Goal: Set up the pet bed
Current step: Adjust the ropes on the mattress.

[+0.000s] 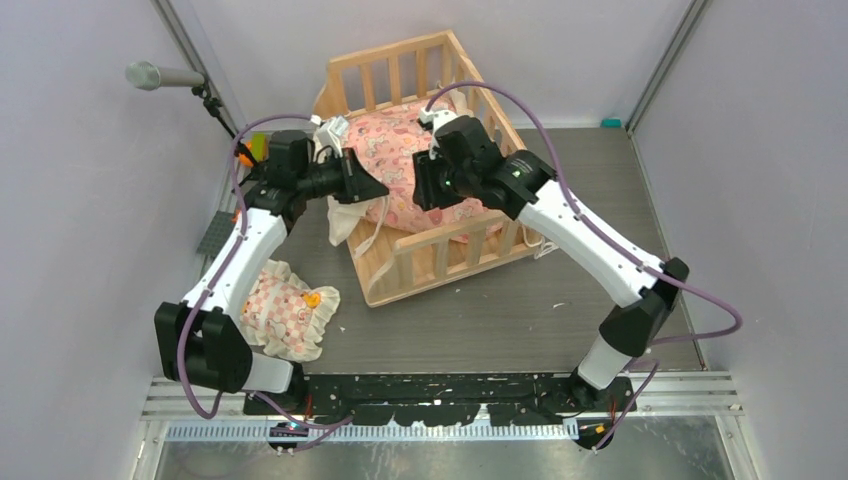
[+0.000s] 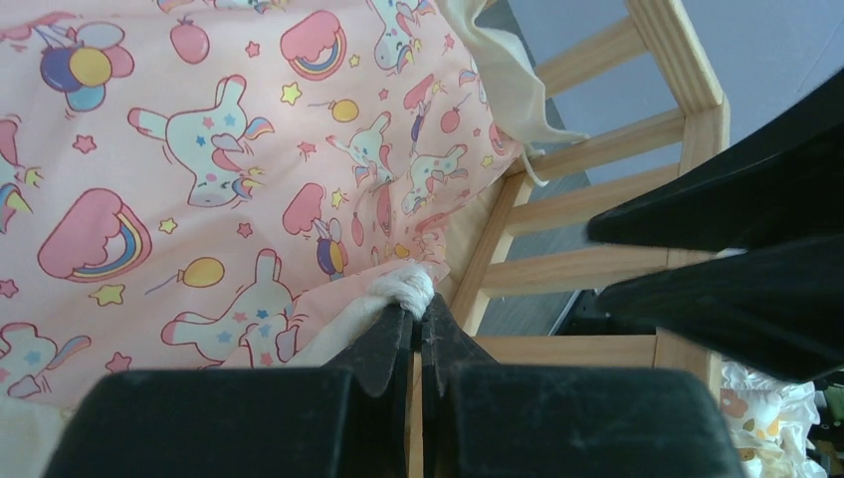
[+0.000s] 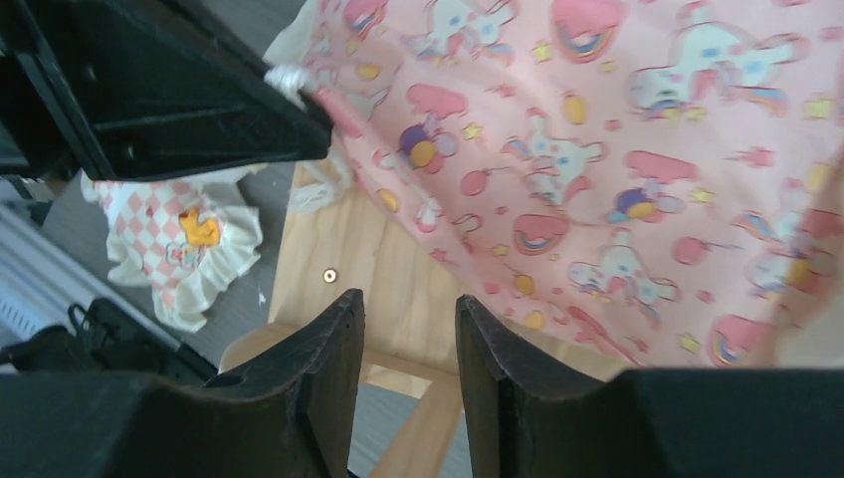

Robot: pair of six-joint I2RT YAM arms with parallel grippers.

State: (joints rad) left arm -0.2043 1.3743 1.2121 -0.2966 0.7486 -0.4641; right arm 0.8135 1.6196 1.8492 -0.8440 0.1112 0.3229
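- Two black two-finger tools meet over one corner. The left gripper (image 2: 418,317) is pinched tight on a bunched cream tie strap at the edge of the pink unicorn-printed fabric cushion (image 2: 199,179).
- Opposite and near it, the right gripper (image 3: 406,311) stands partly parted and empty, with bare wood showing through the gap between its jaws.
- Just beyond the left fingertips runs the slatted railing of the pale natural-wood crib-like pet bed (image 2: 587,267). The cushion lies inside this frame. Its pinched corner is raised off the plank base, which lies exposed below the right gripper.
- Step in hand, as judged: seating the cushion flat. The pinch is best kept on the strap alone. The corner should be drawn toward the corner post and lowered inside the railing, not over it. The free tool can spread the neighbouring edge before release.
- Pose: the left arm reaches forward with its wrist turned inward. The right arm slants inward across the front railing, wrist tipped down.
- Closer to the robot than the left gripper and outside the frame, a small checked frilled fabric pillow (image 1: 290,312) lies on the tabletop.
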